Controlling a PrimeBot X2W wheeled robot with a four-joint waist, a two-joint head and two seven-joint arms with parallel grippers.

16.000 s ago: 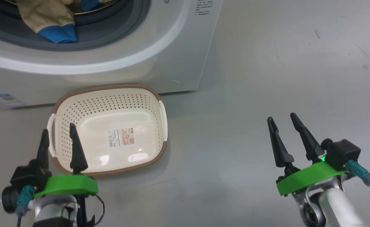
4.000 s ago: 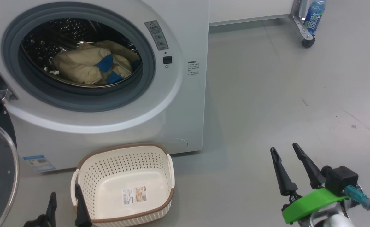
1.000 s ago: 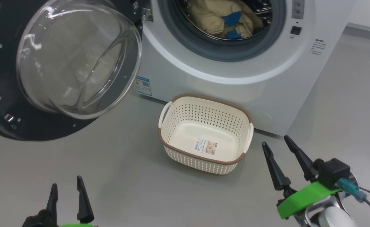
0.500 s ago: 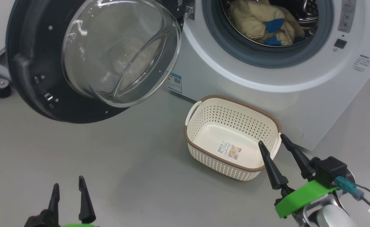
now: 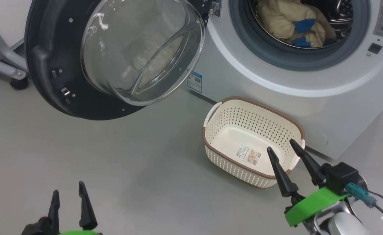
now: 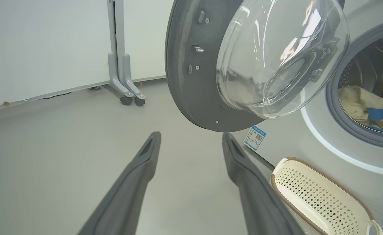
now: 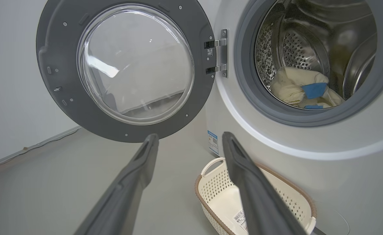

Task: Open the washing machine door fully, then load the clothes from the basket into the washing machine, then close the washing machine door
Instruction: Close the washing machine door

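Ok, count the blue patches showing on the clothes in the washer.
2. The upper patch sits mid-pile on the clothes; the lower patch lies just below it. Folds may hide more.

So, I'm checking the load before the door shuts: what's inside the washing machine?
Inside the washing machine, the clothes lie heaped low in the drum, cream with blue patches. Anything under or behind the heap is covered.

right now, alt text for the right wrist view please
The washer stands with its door swung wide open at left and cream-and-blue clothes lying in the drum. The empty basket sits on the floor below, partly behind the open right gripper.
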